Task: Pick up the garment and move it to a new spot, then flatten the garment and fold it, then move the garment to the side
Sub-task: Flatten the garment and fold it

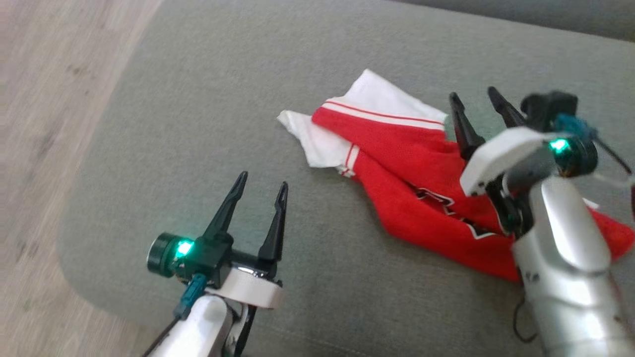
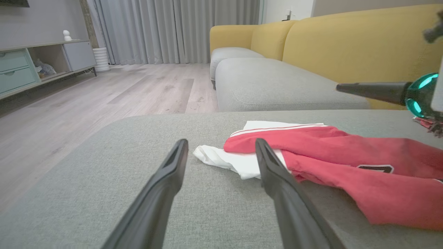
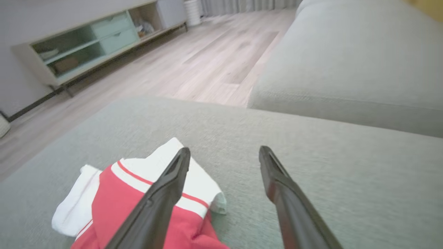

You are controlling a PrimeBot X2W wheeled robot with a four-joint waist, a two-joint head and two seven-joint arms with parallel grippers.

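a red and white jersey [image 1: 397, 163] with thin red stripes and black lettering lies on a grey-green cushion [image 1: 208, 124], beside a yellow-backed sofa [image 2: 346, 45].

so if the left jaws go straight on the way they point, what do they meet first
Probably the white corner of the red-and-white garment on the grey cushion; height is unclear.

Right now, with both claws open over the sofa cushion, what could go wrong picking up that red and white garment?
The garment lies crumpled in overlapping layers, so the right claw may pinch several and lift a bunch. The left claw sits off the cloth, over bare cushion, so a one-sided lift could drag it.
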